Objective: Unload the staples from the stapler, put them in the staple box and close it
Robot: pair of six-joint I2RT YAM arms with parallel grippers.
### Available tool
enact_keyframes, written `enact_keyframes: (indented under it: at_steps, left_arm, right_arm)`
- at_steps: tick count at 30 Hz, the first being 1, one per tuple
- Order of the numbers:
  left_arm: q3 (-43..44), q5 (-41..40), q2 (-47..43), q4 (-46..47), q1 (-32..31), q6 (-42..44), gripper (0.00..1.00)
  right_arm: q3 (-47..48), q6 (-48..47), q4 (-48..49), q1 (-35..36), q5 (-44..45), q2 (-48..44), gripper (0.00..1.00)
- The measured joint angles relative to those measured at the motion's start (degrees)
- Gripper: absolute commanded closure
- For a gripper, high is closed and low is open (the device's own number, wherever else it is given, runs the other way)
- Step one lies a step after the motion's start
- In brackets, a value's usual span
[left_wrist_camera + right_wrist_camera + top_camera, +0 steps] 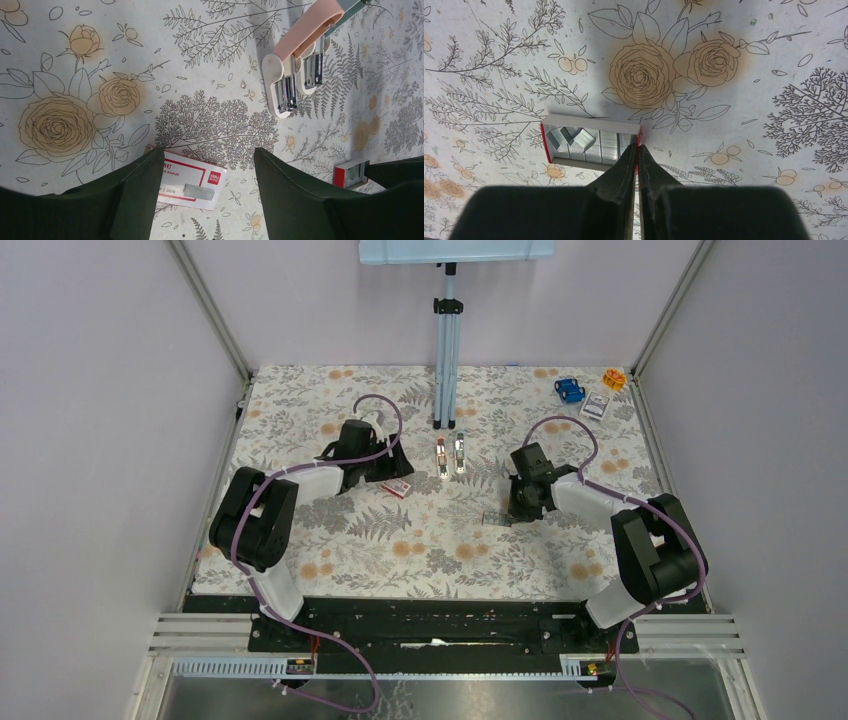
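1. Right gripper (638, 149): closed to a sliver, tips at the red right end wall of the tray (591, 121). Cannot tell if the wall is pinched.
2. Tray: open, holds staples (594, 145), some loose and tilted. Lies right of the table (300, 570) centre.
3. Left gripper (209, 150): open wide, over the box (192, 184).
4. Box: red and white, flat on the table, left of centre.
5. Stapler (450, 456): swung open, metal channels up, mid-table toward the far edge, near the foot of the pole (447, 350).
6. Blue piece (569, 390), orange piece (614, 379): far right corner.
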Motion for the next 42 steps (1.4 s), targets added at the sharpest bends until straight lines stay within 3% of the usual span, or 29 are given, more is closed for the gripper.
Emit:
enact_keyframes:
  at_steps: [21, 42]
  left_arm:
    - [-2.38, -5.81, -4.15, 0.09, -0.24, 0.59, 0.30]
    - [-4.26, -8.46, -1.75, 0.13, -3.19, 0.46, 0.34]
  right_arm:
    - [0.04, -0.83, 0.00, 0.00, -1.66, 0.00, 0.94]
    - [1.07, -1.46, 0.00, 0.00, -3.72, 0.02, 0.99]
